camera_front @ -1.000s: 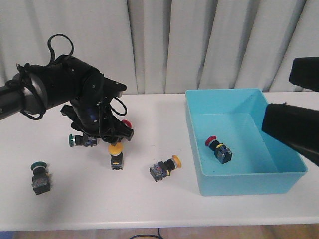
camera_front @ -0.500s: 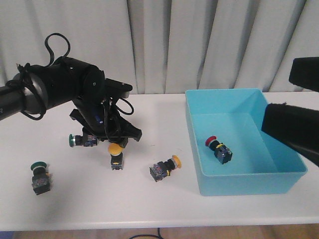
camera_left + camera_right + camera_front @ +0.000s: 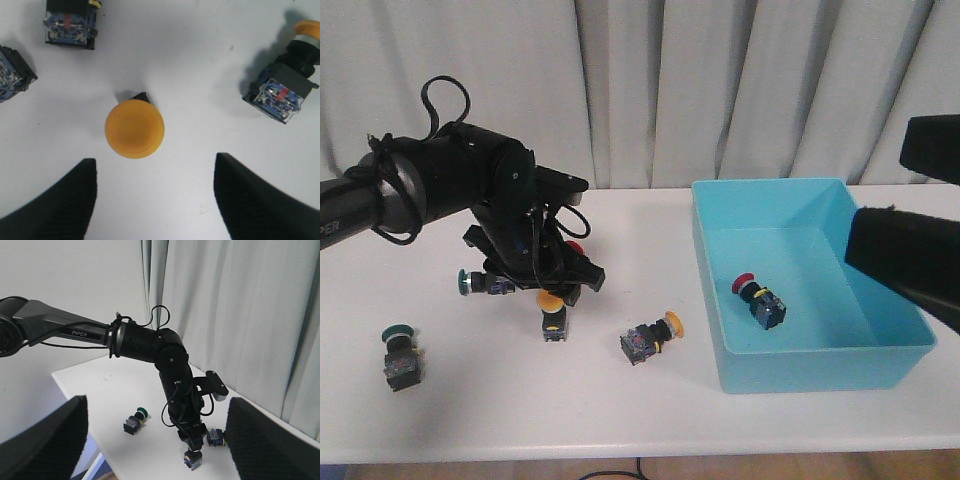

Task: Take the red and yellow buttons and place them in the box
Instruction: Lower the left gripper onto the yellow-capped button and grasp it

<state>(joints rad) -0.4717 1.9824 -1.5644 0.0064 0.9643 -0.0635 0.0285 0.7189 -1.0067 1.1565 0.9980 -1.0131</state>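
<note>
A yellow button (image 3: 551, 312) stands upright on the white table, cap up. My left gripper (image 3: 563, 286) hovers right over it, open and empty. In the left wrist view the cap (image 3: 134, 128) lies just beyond the gap between the fingers (image 3: 60, 200). A second yellow button (image 3: 651, 339) lies on its side nearby and also shows in the left wrist view (image 3: 286, 85). A red button (image 3: 577, 248) sits behind the left arm. Another red button (image 3: 757, 298) lies inside the turquoise box (image 3: 820, 365). My right gripper (image 3: 157, 442) is open and empty, held high beside the box.
A green button (image 3: 470, 282) lies on its side left of the left gripper. Another green button (image 3: 398, 355) lies on its side near the front left and also shows in the right wrist view (image 3: 135, 421). The right arm's dark fingers (image 3: 905, 255) overhang the box's right wall. Curtains hang behind the table.
My left gripper has turned and shifted slightly right over the upright yellow button. The red button behind it, hidden half a second ago, shows again. The buttons and the right arm have not moved.
</note>
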